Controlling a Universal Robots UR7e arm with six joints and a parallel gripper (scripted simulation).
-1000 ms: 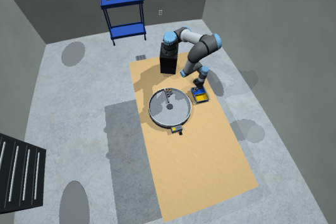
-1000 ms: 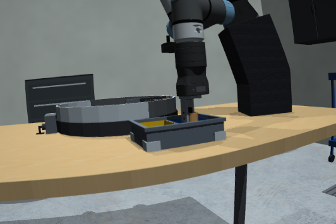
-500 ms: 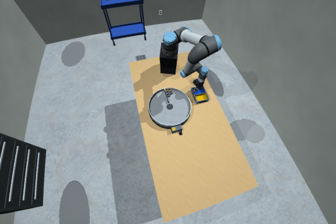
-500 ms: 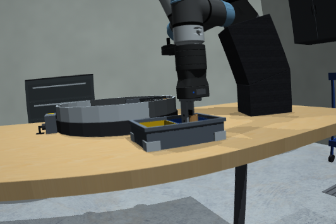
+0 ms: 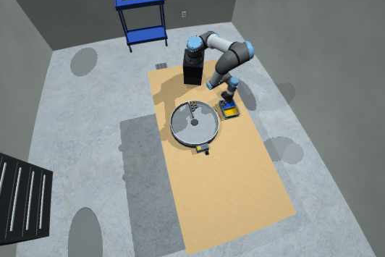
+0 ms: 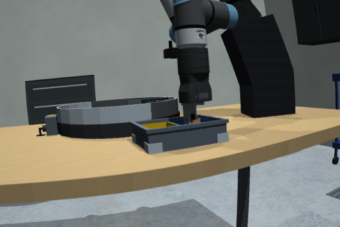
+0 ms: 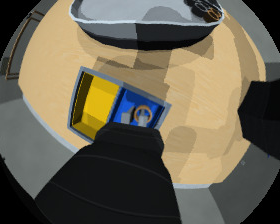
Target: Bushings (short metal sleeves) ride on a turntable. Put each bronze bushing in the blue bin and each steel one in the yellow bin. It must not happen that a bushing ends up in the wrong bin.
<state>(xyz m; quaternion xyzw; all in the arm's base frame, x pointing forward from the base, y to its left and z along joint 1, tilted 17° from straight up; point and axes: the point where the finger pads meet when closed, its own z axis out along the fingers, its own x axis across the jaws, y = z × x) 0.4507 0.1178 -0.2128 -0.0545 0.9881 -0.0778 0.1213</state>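
In the exterior view, the tray's front wall hides the floors of both bins [image 6: 158,126] [image 5: 231,111] [image 7: 102,100] — the bronze bushing's [image 6: 195,121] [image 7: 142,106] lower part too.

Light wooden tabletop [image 5: 231,184] [image 6: 96,169] [image 7: 206,150], bearing a round grey-walled turntable [image 5: 174,135] [image 6: 105,115] [image 7: 176,37], a two-compartment grey bin tray [image 5: 231,117] [image 6: 188,137] [image 7: 100,75], and a black arm pedestal [image 5: 192,76] [image 6: 271,99]

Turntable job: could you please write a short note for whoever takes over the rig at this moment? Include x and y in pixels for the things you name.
End effector [image 5: 225,102] [image 6: 190,119] [image 7: 137,112]: closed on a bronze bushing [image 6: 195,121] [image 7: 142,106], low in the blue bin [image 5: 230,105] [image 6: 206,119] [image 7: 122,102].
Done: correct bin reached; earlier placements can't be confirmed.
Left: release it, then sort the bronze and grey bushings [image 5: 193,104] [image 7: 211,10] on the turntable [image 5: 199,134] [image 6: 105,115] [image 7: 116,10]; steel goes in the yellow bin [image 5: 231,112] [image 6: 160,125] [image 7: 102,100].
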